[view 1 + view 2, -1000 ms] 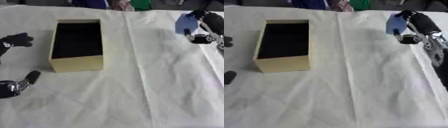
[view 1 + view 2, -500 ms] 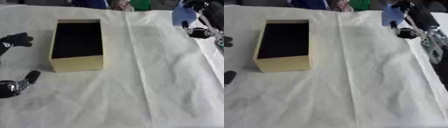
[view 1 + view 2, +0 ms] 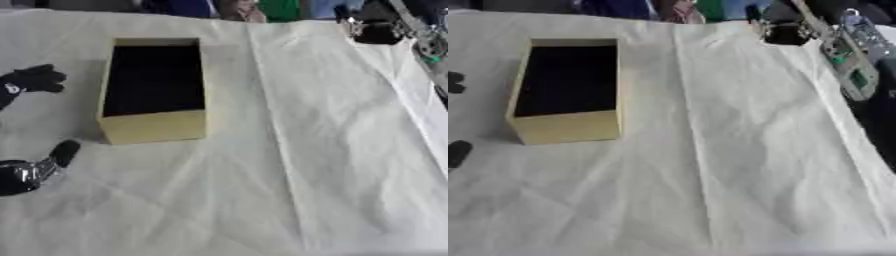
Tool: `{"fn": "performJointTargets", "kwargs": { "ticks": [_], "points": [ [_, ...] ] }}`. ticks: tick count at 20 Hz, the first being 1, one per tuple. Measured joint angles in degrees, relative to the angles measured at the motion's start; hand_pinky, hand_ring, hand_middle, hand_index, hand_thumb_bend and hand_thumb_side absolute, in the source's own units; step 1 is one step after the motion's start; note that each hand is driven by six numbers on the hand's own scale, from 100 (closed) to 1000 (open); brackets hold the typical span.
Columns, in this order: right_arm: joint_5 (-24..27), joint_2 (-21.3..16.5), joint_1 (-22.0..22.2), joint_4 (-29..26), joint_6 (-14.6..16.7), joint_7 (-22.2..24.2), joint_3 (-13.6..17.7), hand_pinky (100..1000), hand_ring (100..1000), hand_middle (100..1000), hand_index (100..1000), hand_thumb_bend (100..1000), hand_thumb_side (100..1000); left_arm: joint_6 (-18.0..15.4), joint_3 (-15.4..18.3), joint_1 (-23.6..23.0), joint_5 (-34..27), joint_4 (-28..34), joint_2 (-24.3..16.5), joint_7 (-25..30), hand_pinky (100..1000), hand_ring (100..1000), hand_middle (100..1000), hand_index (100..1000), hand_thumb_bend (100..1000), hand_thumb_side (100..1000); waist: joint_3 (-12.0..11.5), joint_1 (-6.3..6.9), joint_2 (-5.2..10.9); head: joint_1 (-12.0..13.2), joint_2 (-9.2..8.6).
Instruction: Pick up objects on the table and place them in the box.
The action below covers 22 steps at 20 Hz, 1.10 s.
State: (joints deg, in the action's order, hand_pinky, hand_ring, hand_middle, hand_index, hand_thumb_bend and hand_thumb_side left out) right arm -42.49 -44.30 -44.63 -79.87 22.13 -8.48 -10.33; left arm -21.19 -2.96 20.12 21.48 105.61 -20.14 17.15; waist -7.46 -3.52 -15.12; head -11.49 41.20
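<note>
An open yellow box (image 3: 150,127) with a dark inside stands on the white cloth, left of centre. My right hand (image 3: 378,32) is up at the far right, by the table's back edge, with the arm (image 3: 846,60) running down the right side. Its fingers are curled round a blue object (image 3: 339,11), of which only a bit shows at the top edge. My left hand (image 3: 24,172) rests open at the left edge, left of the box, with its dark fingers (image 3: 37,79) pointing up and its thumb (image 3: 65,150) out. It holds nothing.
The white cloth (image 3: 289,165) has long creases down the middle. Coloured clothing of people (image 3: 280,7) shows beyond the far edge. Another crease in the cloth runs beside my right arm.
My right hand has lifted the blue object and carried it up and away toward the far edge. The box and my left hand have stayed put.
</note>
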Motion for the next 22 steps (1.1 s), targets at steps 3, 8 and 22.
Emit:
{"fn": "performJointTargets", "kwargs": {
  "ticks": [3,8,22],
  "points": [
    [0.8,1.8,-2.7,-0.7,1.0,2.0,-1.6,656,599,135,289,100,100,-0.1,-0.2,0.1,-0.3,0.0,0.0,0.1,881,788,805,962,394,510,-0.3,-0.03,0.05,-0.3,0.0],
    [0.0,6.2,-7.2,2.1,2.6,4.5,-3.4,667,615,145,302,100,101,-0.2,-0.7,0.6,-1.1,0.0,0.1,0.0,878,785,800,960,397,497,-1.3,0.25,0.16,-1.3,0.0],
    [-12.3,17.5,-12.3,16.8,6.6,5.5,-4.6,704,662,262,479,100,199,0.5,-1.4,1.5,-4.1,0.0,1.1,-2.7,876,784,799,956,379,477,-3.2,1.09,0.15,-3.6,-0.27]
  ]
}}
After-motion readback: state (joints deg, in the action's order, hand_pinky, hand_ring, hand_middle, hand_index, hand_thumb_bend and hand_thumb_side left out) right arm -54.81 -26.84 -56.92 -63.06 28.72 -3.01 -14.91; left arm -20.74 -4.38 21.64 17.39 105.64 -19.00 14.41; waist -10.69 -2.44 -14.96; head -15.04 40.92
